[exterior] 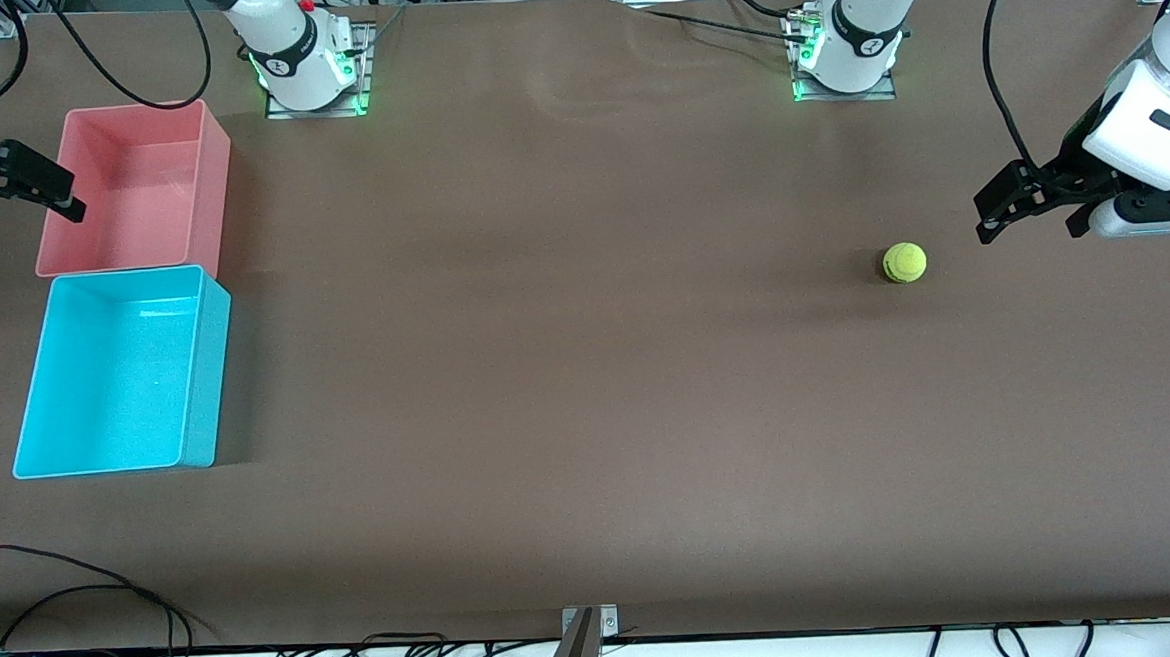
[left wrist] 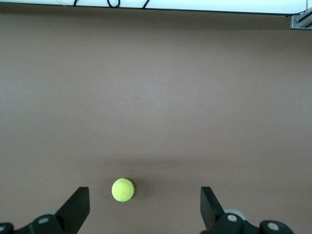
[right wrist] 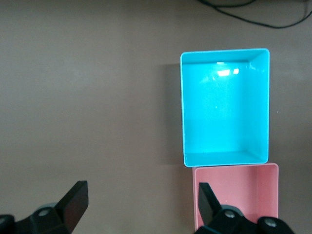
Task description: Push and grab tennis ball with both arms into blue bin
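Observation:
The tennis ball (exterior: 904,263) lies on the brown table toward the left arm's end. It also shows in the left wrist view as the yellow-green ball (left wrist: 123,189), apart from both fingers. My left gripper (exterior: 1030,220) (left wrist: 145,202) hangs open and empty over bare table, beside the ball on the side toward the table's end. The blue bin (exterior: 117,378) (right wrist: 224,107) stands empty at the right arm's end. My right gripper (exterior: 26,203) (right wrist: 141,202) is open and empty, over the table beside the pink bin.
An empty pink bin (exterior: 132,187) (right wrist: 239,195) touches the blue bin, farther from the front camera. The arm bases (exterior: 311,72) (exterior: 846,54) stand along the table's back edge. Cables (exterior: 78,595) and a metal bracket (exterior: 588,624) lie along the front edge.

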`<act>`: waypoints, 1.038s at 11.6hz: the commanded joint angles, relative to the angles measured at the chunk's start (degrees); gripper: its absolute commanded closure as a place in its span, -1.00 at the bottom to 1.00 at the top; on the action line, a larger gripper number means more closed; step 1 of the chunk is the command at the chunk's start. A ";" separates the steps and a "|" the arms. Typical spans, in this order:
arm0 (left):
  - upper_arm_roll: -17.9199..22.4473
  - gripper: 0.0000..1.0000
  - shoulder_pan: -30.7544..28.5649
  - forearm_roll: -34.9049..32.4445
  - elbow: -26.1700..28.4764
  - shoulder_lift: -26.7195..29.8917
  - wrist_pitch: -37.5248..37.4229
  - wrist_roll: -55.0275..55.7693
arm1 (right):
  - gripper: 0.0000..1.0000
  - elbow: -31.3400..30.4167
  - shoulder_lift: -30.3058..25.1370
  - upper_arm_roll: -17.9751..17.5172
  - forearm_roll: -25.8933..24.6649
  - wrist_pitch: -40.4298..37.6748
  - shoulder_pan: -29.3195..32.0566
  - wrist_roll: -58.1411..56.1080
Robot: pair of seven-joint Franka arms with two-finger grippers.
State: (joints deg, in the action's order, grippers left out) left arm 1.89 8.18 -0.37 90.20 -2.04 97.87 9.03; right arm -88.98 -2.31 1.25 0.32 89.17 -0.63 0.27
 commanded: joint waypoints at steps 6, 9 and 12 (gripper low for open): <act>0.05 -1.00 -0.44 -0.24 -1.52 -0.42 -1.45 -1.21 | -1.00 3.20 4.77 1.04 1.00 -0.40 1.16 0.61; 0.05 -1.00 -1.84 -0.24 -1.43 -0.69 -3.20 -1.03 | -1.00 3.29 4.86 1.65 1.00 -0.05 1.24 0.61; 0.05 -1.00 -2.11 -0.24 -1.43 -0.95 -3.39 -1.03 | -1.00 3.38 4.68 2.17 1.00 0.04 1.33 0.61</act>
State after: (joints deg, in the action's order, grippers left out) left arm 2.08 6.41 -0.38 90.18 -2.14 95.69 8.95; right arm -86.89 2.26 2.72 0.33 89.43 0.29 0.47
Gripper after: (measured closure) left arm 0.000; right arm 0.000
